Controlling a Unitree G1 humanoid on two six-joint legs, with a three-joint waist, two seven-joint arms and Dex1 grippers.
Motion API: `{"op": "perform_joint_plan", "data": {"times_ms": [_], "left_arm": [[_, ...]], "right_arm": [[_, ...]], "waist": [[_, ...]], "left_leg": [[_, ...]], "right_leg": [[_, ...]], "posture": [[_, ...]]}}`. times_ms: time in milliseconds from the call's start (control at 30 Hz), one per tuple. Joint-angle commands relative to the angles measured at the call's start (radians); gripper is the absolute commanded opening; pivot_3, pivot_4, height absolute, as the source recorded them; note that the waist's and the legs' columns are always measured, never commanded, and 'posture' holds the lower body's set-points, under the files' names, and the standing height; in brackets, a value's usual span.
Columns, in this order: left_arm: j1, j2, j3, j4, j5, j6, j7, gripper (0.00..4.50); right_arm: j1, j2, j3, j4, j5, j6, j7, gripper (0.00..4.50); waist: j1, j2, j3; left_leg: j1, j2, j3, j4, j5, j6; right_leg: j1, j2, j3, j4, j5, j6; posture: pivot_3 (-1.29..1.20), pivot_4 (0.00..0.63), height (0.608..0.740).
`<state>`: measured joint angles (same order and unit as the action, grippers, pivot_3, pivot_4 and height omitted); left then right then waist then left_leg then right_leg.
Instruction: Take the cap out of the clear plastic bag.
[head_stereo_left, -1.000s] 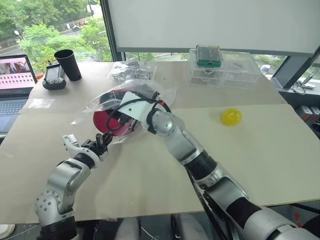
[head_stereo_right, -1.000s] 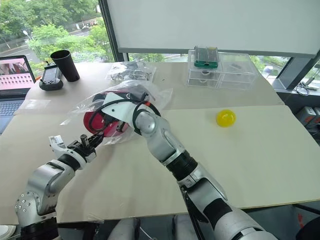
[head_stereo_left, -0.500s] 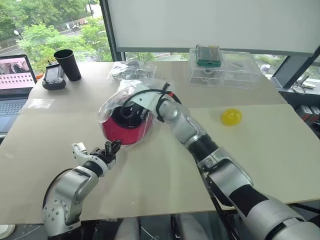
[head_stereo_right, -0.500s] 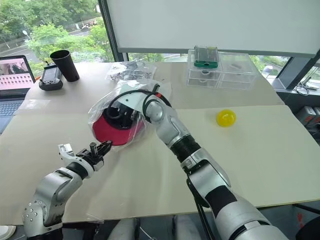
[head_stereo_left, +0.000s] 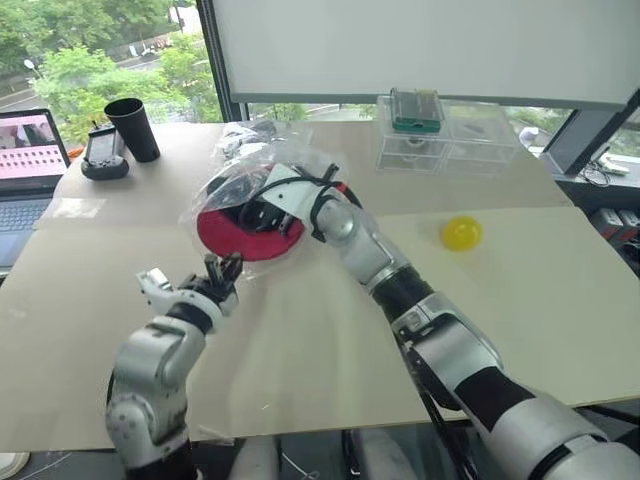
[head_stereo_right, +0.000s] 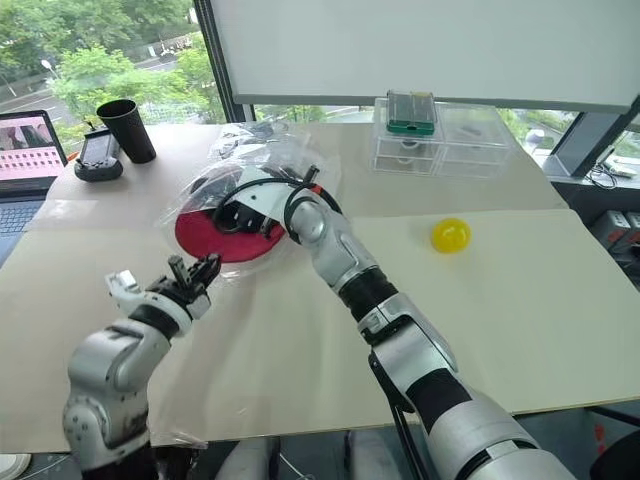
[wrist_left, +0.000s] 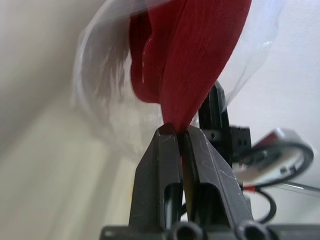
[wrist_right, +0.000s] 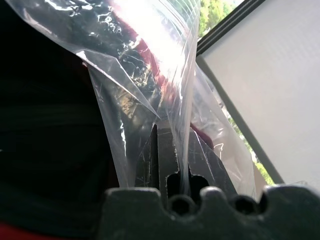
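both claws are pressed tight, each pinching its own half of the job. right gripper (wrist_right: 170, 150) has its fingers clamped on a fold of the clear plastic bag (head_stereo_left: 235, 180), the film running between them in the right wrist view, and it holds the bag raised over the far middle of the table (head_stereo_left: 520, 290). left gripper (wrist_left: 177, 135) has its two black fingers shut on the edge of the red brim of the cap (head_stereo_left: 248, 232), the fabric rising straight out of the closed tips in the left wrist view.

going largest to smallest: the table carries everything; the bag hangs from the right claw with its mouth seemingly turned toward the robot's left arm, though the exact opening is hard to make out through the crinkles; the cap sits mostly inside it, the dark crown up in the plastic by the right wrist and the brim at the low, near side.

the split grip makes sense as an opposed pull: one claw anchors the film while the other draws the cap. by my reading the cap is not yet free, since plastic wraps the crown. the yellow ball (head_stereo_left: 462, 233) lies well apart on the right, and the black cup (head_stereo_left: 134, 128) stands at the far left.
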<state>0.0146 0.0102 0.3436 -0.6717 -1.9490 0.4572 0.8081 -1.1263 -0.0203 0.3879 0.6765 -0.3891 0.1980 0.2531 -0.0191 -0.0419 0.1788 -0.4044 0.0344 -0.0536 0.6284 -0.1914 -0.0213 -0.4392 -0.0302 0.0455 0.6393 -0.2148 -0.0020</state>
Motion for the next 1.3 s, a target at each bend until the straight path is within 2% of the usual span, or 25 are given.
{"op": "perform_joint_plan", "data": {"times_ms": [33,100,200,267,367,433,600,867,1033,1100,1200,1300], "left_arm": [[0.163,0.045,-0.062,-0.192,-0.023,-0.05,-0.168,0.04],[0.274,0.093,-0.095,-0.25,-0.023,-0.097,-0.284,0.04],[0.483,0.21,-0.096,-0.281,-0.023,-0.117,-0.571,0.04],[0.626,0.289,-0.023,-0.228,-0.023,-0.058,-0.8,0.04],[0.881,0.469,0.245,0.058,-0.023,0.266,-1.227,0.04],[0.97,0.541,0.314,0.162,-0.023,0.388,-1.366,0.04],[1.066,0.59,0.335,0.208,0.01,0.49,-1.455,0.04],[1.132,0.533,0.334,0.242,0.193,0.529,-1.61,0.04],[1.205,0.49,0.358,0.284,0.37,0.501,-1.8,0.04],[1.215,0.476,0.379,0.317,0.382,0.495,-1.847,0.04],[1.201,0.451,0.468,0.389,0.322,0.479,-1.874,0.04],[1.155,0.442,0.563,0.493,0.234,0.453,-1.814,0.04]], "right_arm": [[-0.016,0.009,-0.009,-0.007,0.0,-0.03,-0.009,0.0],[-0.017,0.013,-0.009,-0.003,0.001,-0.032,-0.01,0.0],[-0.015,0.019,-0.01,-0.002,0.001,-0.035,-0.011,0.0],[-0.014,0.024,-0.011,0.0,0.002,-0.038,-0.011,0.0],[-0.008,0.032,-0.011,-0.004,0.002,-0.036,-0.01,0.0],[-0.007,0.035,-0.012,-0.006,0.001,-0.036,-0.008,0.0],[-0.004,0.04,-0.009,-0.014,0.005,-0.037,-0.002,0.0],[-0.006,0.046,-0.002,-0.011,0.01,-0.044,0.001,0.0],[-0.01,0.053,-0.001,-0.001,0.01,-0.049,-0.002,0.0],[-0.011,0.055,-0.002,0.001,0.012,-0.05,-0.002,0.0],[-0.012,0.055,-0.003,0.004,0.013,-0.054,0.0,0.0],[-0.014,0.057,-0.003,0.012,0.014,-0.06,0.0,0.0]], "waist": [[-0.002,0.0,0.0],[-0.002,0.0,0.0],[-0.006,0.001,0.001],[-0.013,0.001,0.001],[-0.027,0.003,0.002],[-0.035,0.004,0.002],[-0.043,0.005,0.003],[-0.053,0.004,0.002],[-0.056,0.003,0.002],[-0.056,0.003,0.002],[-0.059,0.003,0.002],[-0.069,0.003,0.002]], "left_leg": [[0.0,0.0,0.0,0.0,0.0,0.0],[0.001,0.0,0.001,0.0,0.0,0.0],[0.001,0.001,0.001,0.0,0.0,0.0],[0.001,0.001,0.001,0.0,0.0,0.0],[0.0,0.002,0.002,-0.001,-0.001,0.0],[0.0,0.005,0.001,-0.001,-0.001,0.001],[-0.001,0.005,0.001,-0.001,-0.001,0.001],[-0.002,0.009,0.002,-0.001,-0.003,-0.002],[-0.002,0.01,0.003,-0.002,-0.003,-0.002],[-0.003,0.01,0.004,-0.002,-0.003,-0.002],[-0.003,0.011,0.004,-0.002,-0.003,-0.002],[-0.004,0.012,0.004,-0.003,-0.003,-0.002]], "right_leg": [[0.0,0.0,0.0,0.0,0.0,0.0],[0.0,0.0,0.0,0.0,0.0,0.0],[0.0,0.0,0.0,0.0,-0.003,0.002],[-0.001,0.0,0.0,0.0,-0.007,-0.001],[-0.003,0.001,-0.001,0.001,-0.011,-0.003],[-0.005,0.003,-0.002,0.002,-0.012,-0.005],[-0.006,0.003,-0.003,0.002,-0.014,-0.008],[-0.009,0.006,-0.002,0.003,-0.015,-0.01],[-0.013,0.007,-0.002,0.007,-0.016,-0.013],[-0.014,0.007,-0.001,0.007,-0.016,-0.013],[-0.016,0.008,-0.001,0.008,-0.016,-0.014],[-0.017,0.009,-0.002,0.008,-0.017,-0.015]], "posture": [[0.0,0.15,0.74],[0.0,0.15,0.74],[0.0,0.15,0.74],[0.0,0.15,0.74],[0.0,0.15,0.74],[0.0,0.15,0.74],[0.0,0.15,0.74],[0.0,0.15,0.74],[0.0,0.15,0.74],[0.0,0.15,0.74],[0.0,0.15,0.74],[0.0,0.15,0.74]]}}
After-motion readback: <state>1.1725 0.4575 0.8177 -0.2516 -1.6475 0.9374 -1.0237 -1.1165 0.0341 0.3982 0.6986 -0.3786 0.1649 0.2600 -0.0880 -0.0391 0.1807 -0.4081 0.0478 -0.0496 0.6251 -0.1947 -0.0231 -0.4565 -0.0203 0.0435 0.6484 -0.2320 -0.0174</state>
